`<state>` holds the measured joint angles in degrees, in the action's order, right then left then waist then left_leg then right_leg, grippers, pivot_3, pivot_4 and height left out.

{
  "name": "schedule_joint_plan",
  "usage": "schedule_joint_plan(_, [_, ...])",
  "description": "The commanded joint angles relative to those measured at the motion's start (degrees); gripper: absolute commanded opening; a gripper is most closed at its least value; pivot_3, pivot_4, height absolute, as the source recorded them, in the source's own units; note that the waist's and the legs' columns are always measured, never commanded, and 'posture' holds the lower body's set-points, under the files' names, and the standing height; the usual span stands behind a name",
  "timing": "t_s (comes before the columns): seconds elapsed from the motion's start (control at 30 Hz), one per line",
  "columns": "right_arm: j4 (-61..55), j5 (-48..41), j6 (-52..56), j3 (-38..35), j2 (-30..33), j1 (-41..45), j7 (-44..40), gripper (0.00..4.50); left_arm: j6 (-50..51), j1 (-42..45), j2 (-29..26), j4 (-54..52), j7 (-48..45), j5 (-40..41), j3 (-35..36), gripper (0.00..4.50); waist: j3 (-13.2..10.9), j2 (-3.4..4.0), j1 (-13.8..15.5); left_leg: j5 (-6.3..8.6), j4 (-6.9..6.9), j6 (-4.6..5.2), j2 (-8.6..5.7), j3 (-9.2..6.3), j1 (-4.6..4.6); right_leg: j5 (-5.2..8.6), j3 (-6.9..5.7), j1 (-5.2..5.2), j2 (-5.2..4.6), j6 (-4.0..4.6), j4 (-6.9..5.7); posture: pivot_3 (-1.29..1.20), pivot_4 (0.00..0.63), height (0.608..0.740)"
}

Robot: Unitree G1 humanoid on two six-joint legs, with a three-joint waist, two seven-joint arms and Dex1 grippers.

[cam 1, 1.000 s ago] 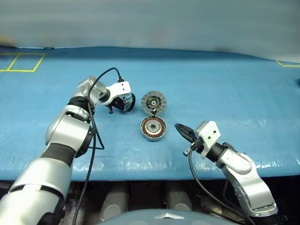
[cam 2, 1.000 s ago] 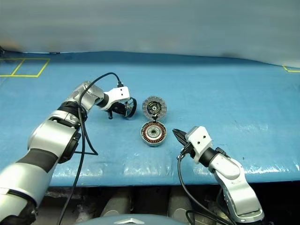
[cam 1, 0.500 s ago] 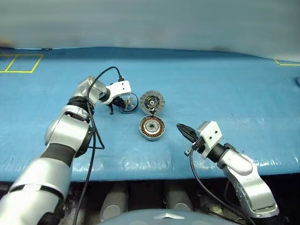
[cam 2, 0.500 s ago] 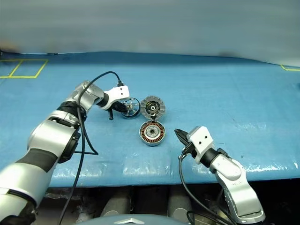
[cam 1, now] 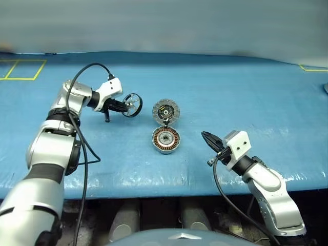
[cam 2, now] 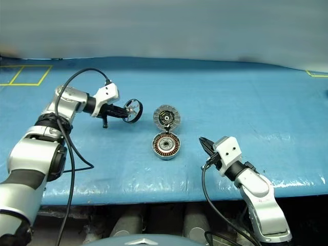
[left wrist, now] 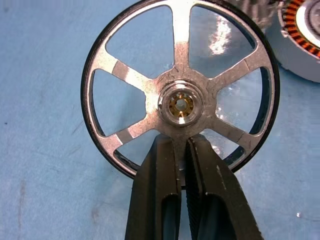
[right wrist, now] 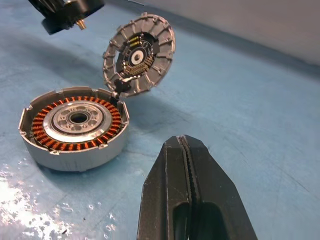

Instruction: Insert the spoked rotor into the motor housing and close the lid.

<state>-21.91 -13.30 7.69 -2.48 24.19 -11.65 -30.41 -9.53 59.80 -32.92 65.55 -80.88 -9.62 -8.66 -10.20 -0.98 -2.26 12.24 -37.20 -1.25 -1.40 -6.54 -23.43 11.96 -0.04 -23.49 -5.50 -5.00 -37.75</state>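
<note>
The spoked rotor (cam 1: 132, 105), a black ring with silvery spokes, is held on edge above the blue table, left of the lid. My left gripper (left wrist: 181, 142) is shut on its lower spoke, below the hub (left wrist: 181, 104). The motor housing (cam 1: 166, 140) lies open, and I can see its copper windings and silver centre. The ribbed lid (cam 1: 166, 110) stands tilted up at the housing's far rim, hinged to it. To the right of the housing, my right gripper (cam 1: 206, 136) is shut with nothing in it, and its tip points toward the housing (right wrist: 75, 125).
A blue sheet (cam 1: 246, 97) covers the table, and its front edge runs just below both arms. Yellow tape squares (cam 1: 23, 69) mark the far left corner. A black cable (cam 1: 84, 77) loops up from my left wrist.
My left gripper has closed on the rotor, lifted it and carried it left, away from the lid. My right arm has shifted slightly to the right.
</note>
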Motion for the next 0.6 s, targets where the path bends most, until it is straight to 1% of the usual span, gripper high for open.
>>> schedule_joint_plan(0.03, [3.5,-1.9,-6.5,-1.1,-1.1,0.5,-2.8,0.0,0.5,-3.3,-2.0,-7.2,-4.5,3.5,1.2,0.04,0.0,0.0,0.0,0.0,0.0,0.0,0.0,0.0,-0.01,0.0,0.0,-0.01,0.0,0.01,-0.03,0.0,0.15,0.74])
schedule_joint_plan(0.13, [7.8,0.0,-10.8,0.1,-1.0,1.8,-4.5,0.0,3.0,-6.7,-2.6,-13.9,-6.8,6.0,1.6,0.04,0.0,0.0,0.1,-0.01,-0.05,0.0,0.01,0.0,-0.02,0.0,0.01,0.0,0.0,0.01,-0.04,0.0,0.15,0.74])
schedule_joint_plan(0.23, [11.5,0.6,-13.3,1.7,-1.1,3.6,-6.5,0.0,5.9,-8.8,-1.8,-20.6,-7.3,8.9,1.9,0.04,0.0,0.0,0.4,-0.02,-0.11,0.01,0.01,0.0,-0.02,-0.01,0.01,0.03,0.0,0.02,-0.05,0.0,0.15,0.74])
schedule_joint_plan(0.37, [14.4,-1.4,-15.7,3.2,-1.6,4.6,-10.4,0.0,9.5,-9.8,-0.7,-27.5,-7.8,11.5,1.1,0.04,0.0,0.0,0.3,-0.02,-0.09,0.02,0.01,-0.01,0.0,-0.02,0.01,0.04,0.01,0.03,-0.05,0.0,0.15,0.74])
schedule_joint_plan(0.47, [16.5,-2.1,-18.5,3.5,-1.8,5.0,-12.7,0.0,10.6,-9.6,0.2,-30.1,-8.2,12.2,-0.2,0.04,0.0,0.0,0.2,-0.03,-0.07,0.02,0.01,-0.01,-0.01,-0.02,0.02,0.03,0.01,0.04,-0.03,0.0,0.15,0.74])
schedule_joint_plan(0.6, [20.3,-2.6,-21.6,4.0,-2.5,5.7,-14.9,0.0,11.3,-8.4,2.1,-30.0,-9.7,12.1,-2.2,0.04,0.0,0.0,0.1,-0.03,-0.07,0.02,0.01,0.02,0.09,-0.01,0.04,0.09,0.02,0.03,-0.06,0.0,0.15,0.74])
